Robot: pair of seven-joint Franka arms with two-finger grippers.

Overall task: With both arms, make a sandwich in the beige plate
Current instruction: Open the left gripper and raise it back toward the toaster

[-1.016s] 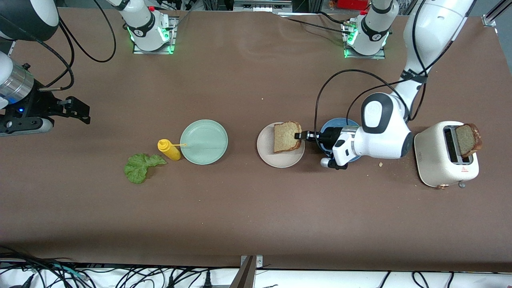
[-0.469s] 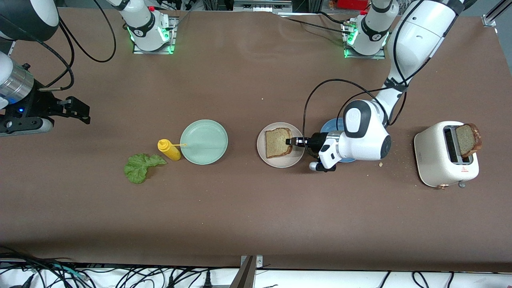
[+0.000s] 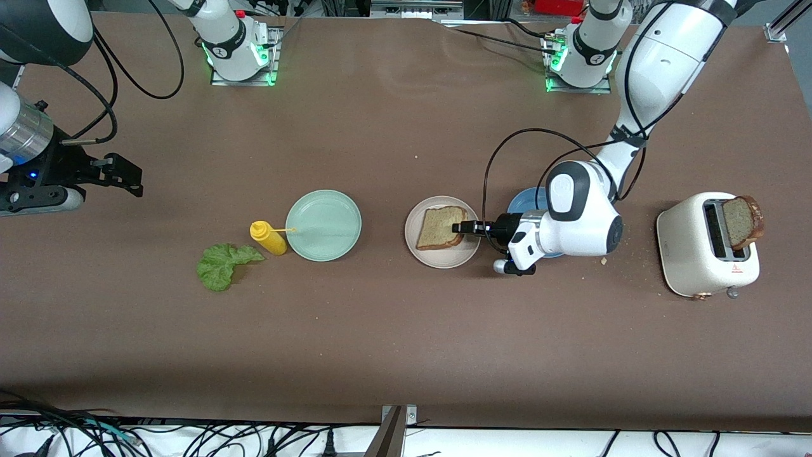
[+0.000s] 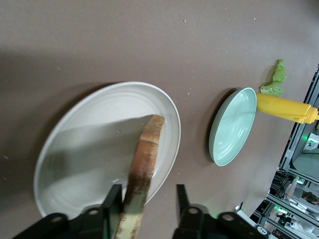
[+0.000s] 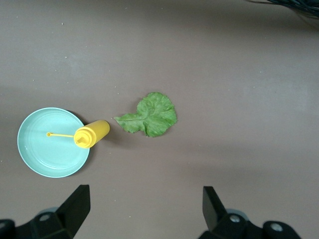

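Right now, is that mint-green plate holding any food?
Empty. The mint-green plate shows bare inside in both wrist views; only the yellow bottle's thin nozzle reaches over its rim.

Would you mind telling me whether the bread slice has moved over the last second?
Yes. The bread slice, once tilted up near the blue plate, has settled lower onto the beige plate.

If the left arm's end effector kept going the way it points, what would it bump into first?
Probably the pale beige plate. The left end effector, over the pale beige plate, points down towards it at a slant.
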